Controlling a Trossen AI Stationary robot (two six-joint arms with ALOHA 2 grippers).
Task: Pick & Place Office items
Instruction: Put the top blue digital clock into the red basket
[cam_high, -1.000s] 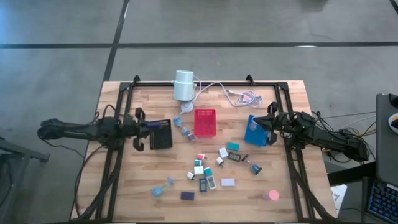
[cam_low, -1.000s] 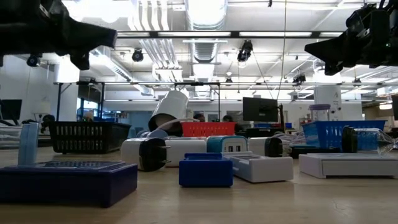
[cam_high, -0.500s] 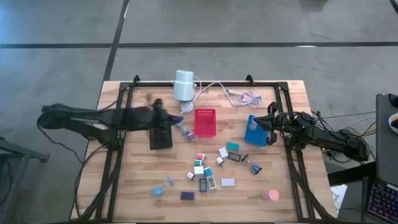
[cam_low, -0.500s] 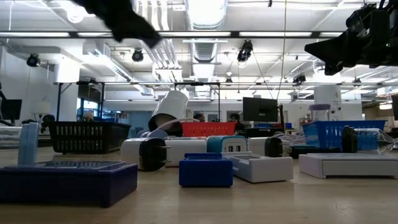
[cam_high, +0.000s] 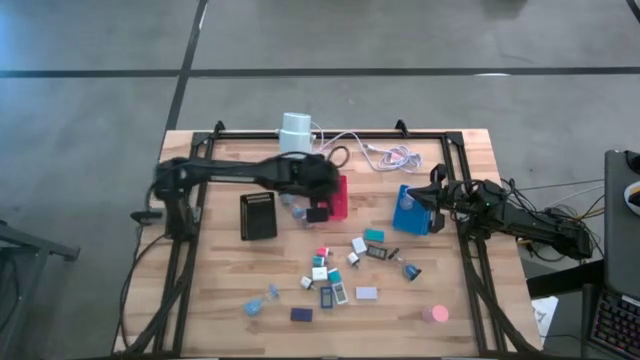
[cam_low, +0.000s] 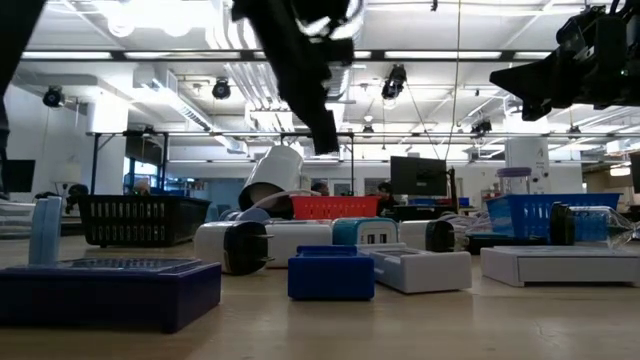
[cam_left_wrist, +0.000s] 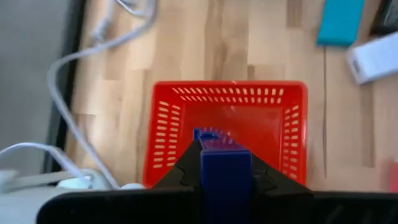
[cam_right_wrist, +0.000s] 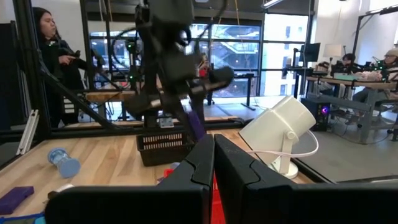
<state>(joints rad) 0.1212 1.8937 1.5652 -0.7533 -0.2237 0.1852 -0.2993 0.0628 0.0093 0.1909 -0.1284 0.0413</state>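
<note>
My left gripper (cam_left_wrist: 225, 157) hangs over the red tray (cam_left_wrist: 174, 124), shut on a dark blue block. In the high view it is at the red tray's left side (cam_high: 318, 210), and in the low view it hangs high above the table (cam_low: 325, 140). My right gripper (cam_right_wrist: 213, 155) waits, shut, above the blue tray (cam_high: 410, 212) at the table's right side. Several small office items (cam_high: 340, 275) lie scattered on the wood in the middle and near part of the table. A pink disc (cam_high: 435, 313) lies near the right near corner. My left gripper pinches the dark blue block (cam_left_wrist: 226, 180) between its two fingers (cam_left_wrist: 186, 173), one on each side face. It comes from above, pointing down at the red tray. The block is lifted clear, with its free end (cam_left_wrist: 205, 135) sticking out past the fingertips over the tray's inside.
A black tray (cam_high: 258, 215) stands left of the red one. The white cylinder (cam_high: 296, 137) and its looped cable (cam_high: 385, 153) lie by the far edge. A black frame (cam_high: 190, 250) runs along both sides. A person (cam_right_wrist: 50, 43) stands in the room beyond the table.
My left arm has swung fast from the table's left side, over the black tray, toward the right and now hangs above the red tray. It has stayed shut on the blue block, which has travelled with it. My right arm has kept still.
</note>
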